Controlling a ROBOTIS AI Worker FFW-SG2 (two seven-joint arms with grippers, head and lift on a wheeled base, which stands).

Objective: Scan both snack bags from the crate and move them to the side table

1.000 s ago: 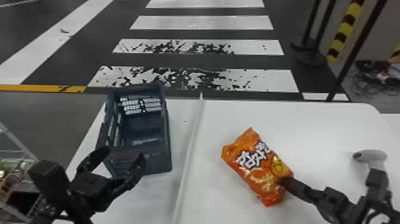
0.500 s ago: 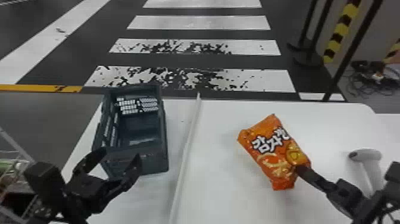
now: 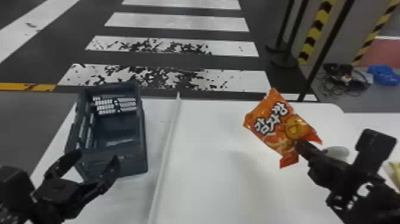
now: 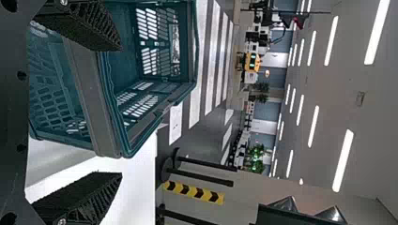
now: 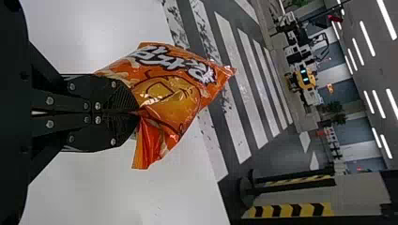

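Snack bag (image 3: 273, 122), orange, was gripped by one corner between the closed fingers of the right gripper (image 3: 300, 146); its body extended forward from the fingertips, tilted, above the white table (image 3: 208, 181). A white object (image 3: 337, 151), partly hidden by that gripper, lay just beside it in the head view. Farther to the gripper's left, a pale strip (image 3: 166, 158) ran along the tabletop. Beyond the strip stood the left gripper (image 3: 97, 158), fingers spread and holding nothing, with the crate (image 3: 128, 162) just ahead of them. Striped floor (image 3: 166, 79) lay farthest forward.
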